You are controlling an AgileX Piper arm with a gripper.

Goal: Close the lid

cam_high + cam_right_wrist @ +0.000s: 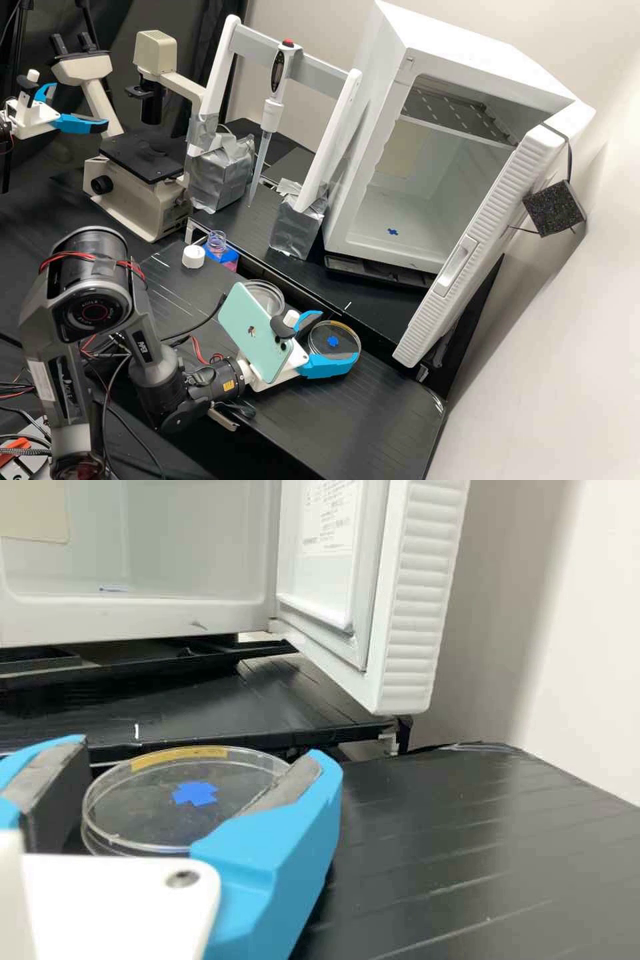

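In the high view the gripper [333, 341] stands over the bench's front part, one blue finger on each side of a round clear lid [347, 333] with a blue mark. The wrist view has the gripper [190, 765] with its grey pads against opposite sides of the lid [150, 792], shut on it. Yellow tape lies along the lid's rim, and the lid looks level. A clear lower rim of the dish [112, 847] shows just beneath; whether the lid sits fully on it cannot be told. A phone [253, 330] on the wrist hides part of the gripper.
Another clear dish [271, 291] lies behind the phone. Farther back are a white cap [193, 257], an uncapped bottle [218, 245] and a pipette on a stand [271, 113]. The white incubator [363, 133] has its door [480, 243] open on the right.
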